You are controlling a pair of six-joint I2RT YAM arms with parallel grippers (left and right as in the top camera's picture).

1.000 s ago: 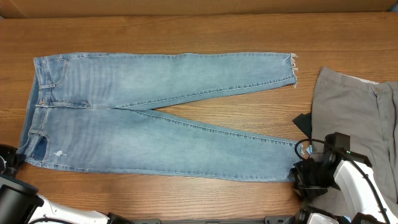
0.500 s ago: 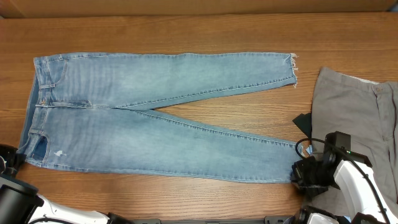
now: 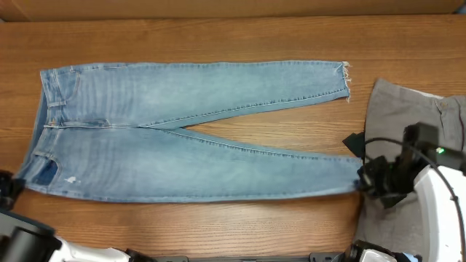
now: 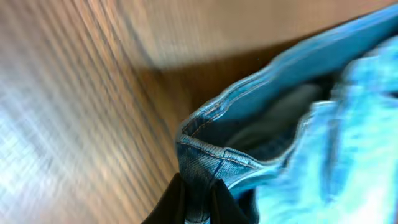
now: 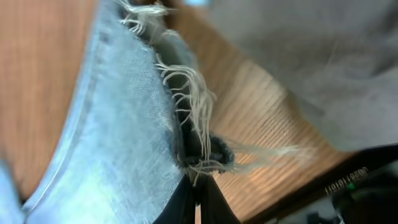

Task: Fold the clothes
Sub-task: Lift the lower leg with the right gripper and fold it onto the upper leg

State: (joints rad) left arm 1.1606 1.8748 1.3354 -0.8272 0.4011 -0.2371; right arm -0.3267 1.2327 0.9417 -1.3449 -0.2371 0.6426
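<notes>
The light-blue jeans (image 3: 182,156) lie flat across the wooden table, waist at the left, both legs running right, frayed hems at the right. My left gripper (image 3: 9,186) is at the near-left waist corner. In the left wrist view it (image 4: 199,200) is shut on the waistband corner (image 4: 211,158), which is lifted off the wood. My right gripper (image 3: 362,177) is at the near leg's end. The right wrist view shows it (image 5: 198,194) shut on the frayed hem (image 5: 193,124). Grey trousers (image 3: 408,124) lie at the right, partly under the right arm.
The far leg's frayed hem (image 3: 344,78) lies close to the grey trousers' left edge. A small dark scrap (image 3: 354,143) sits beside them. Bare wood (image 3: 218,225) runs along the front edge. A cardboard wall (image 3: 233,7) borders the back of the table.
My right gripper has shut on the near leg's hem and moved right and away from the front edge, pulling that leg straighter. The waist corner at the left has shifted slightly left.
</notes>
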